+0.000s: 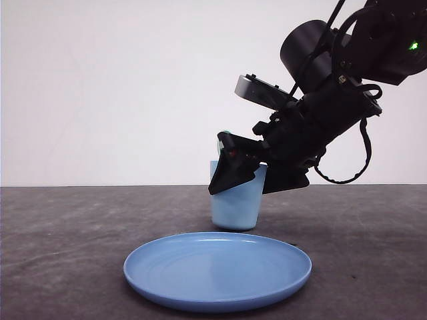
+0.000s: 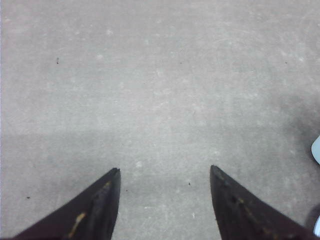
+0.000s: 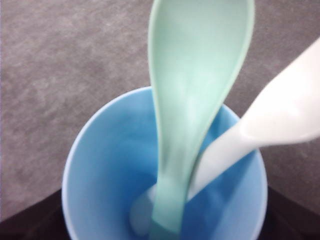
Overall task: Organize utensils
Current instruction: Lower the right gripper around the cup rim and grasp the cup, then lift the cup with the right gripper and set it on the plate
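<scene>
Mint-green plastic spoon (image 3: 192,100) and white plastic fork (image 3: 260,125) both stand inside the light blue cup (image 3: 107,165), handles down and upper ends leaning out over the rim; in the right wrist view the spoon's bowl faces the camera and its handle crosses in front of the fork's stem near the cup's bottom. The fork's tines are cut off at the edge of that view, so its head cannot be made out. In the front view only a small green tip of the spoon (image 1: 225,133) shows above the right gripper (image 1: 230,179), whose dark fingers sit at the cup's rim and cover the upper part of the cup (image 1: 233,207). Whether these fingers grip the cup, a utensil, or nothing cannot be told: their tips merge into one dark shape in the front view, and in the wrist view only dark corners flank the cup. The cup stands upright on the grey table (image 1: 60,227), just behind the round blue plate (image 1: 217,270), which holds nothing. The left gripper (image 2: 165,172) hangs over bare grey tabletop with its two dark fingers (image 2: 100,200) spread wide apart and nothing between them; a sliver of pale blue at the frame edge is too cut off to identify.
</scene>
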`<state>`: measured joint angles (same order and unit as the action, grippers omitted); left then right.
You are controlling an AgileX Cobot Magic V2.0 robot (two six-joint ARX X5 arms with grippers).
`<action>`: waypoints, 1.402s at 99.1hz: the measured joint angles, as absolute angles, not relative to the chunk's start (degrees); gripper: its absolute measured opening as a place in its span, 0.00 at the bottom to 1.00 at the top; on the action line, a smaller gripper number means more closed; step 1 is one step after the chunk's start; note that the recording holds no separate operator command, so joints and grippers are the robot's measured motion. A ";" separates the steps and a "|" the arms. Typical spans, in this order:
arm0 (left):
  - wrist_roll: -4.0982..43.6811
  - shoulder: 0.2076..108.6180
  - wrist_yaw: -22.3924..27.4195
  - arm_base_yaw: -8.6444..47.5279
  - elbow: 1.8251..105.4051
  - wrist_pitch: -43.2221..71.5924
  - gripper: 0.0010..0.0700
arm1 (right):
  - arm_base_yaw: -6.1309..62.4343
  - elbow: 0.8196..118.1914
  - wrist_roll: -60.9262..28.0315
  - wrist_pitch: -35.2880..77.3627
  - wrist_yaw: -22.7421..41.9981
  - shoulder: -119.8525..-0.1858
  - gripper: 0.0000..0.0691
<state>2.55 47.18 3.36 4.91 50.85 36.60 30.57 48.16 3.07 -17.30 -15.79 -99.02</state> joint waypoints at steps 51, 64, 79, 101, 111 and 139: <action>2.55 47.18 3.36 4.91 50.85 35.11 0.48 | 35.46 48.14 0.97 2.39 -13.13 -77.30 0.70; 2.55 47.18 3.36 4.89 50.85 35.11 0.48 | 39.70 46.59 0.21 4.69 -8.19 -70.78 0.70; 2.52 47.18 3.36 4.91 50.85 35.07 0.48 | 45.32 44.18 0.21 5.06 -4.73 -66.32 0.70; 2.52 47.18 3.36 4.91 50.85 35.11 0.48 | 52.73 39.16 0.67 4.27 0.14 -64.88 0.70; 2.55 47.18 3.33 4.91 50.85 35.09 0.48 | 54.54 36.23 1.48 1.19 0.21 -64.88 0.70; 2.55 47.18 3.36 4.91 50.85 35.09 0.48 | 55.09 29.98 2.26 -5.74 2.63 -65.58 0.70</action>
